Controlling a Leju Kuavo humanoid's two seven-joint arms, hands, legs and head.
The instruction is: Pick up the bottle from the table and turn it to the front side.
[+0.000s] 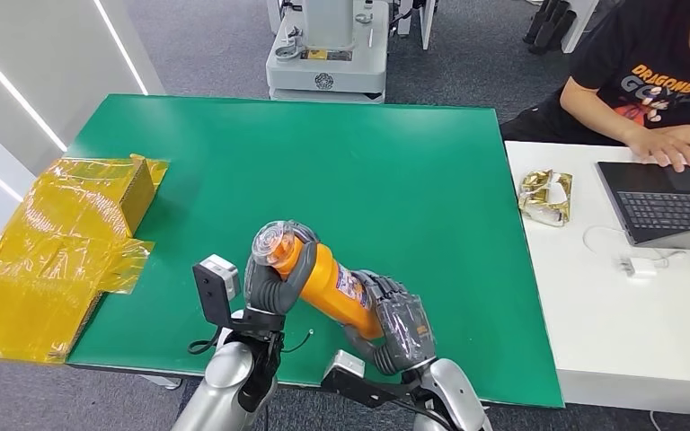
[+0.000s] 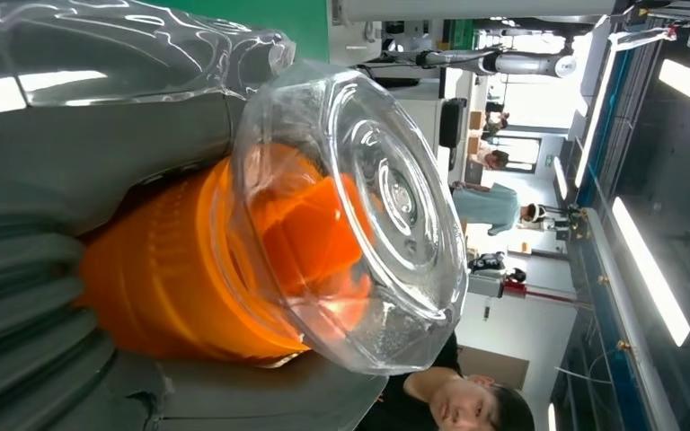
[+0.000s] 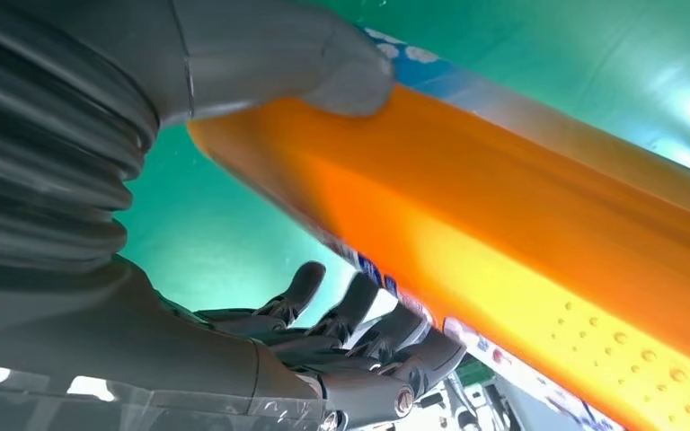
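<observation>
The bottle (image 1: pixel 328 280) is bright orange with a clear cap (image 1: pixel 276 241) and a blue-and-white label strip (image 3: pixel 395 292). Both hands — left hand (image 1: pixel 269 280), right hand (image 1: pixel 402 328) — are grey under glossy clear film. The table (image 1: pixel 323 171) is plain green; the crumpled wrapping (image 1: pixel 49 251) beside it is translucent yellow.

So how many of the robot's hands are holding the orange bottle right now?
2. The left hand grips the bottle just below its clear cap, and the right hand holds the lower end, above the green table.
</observation>
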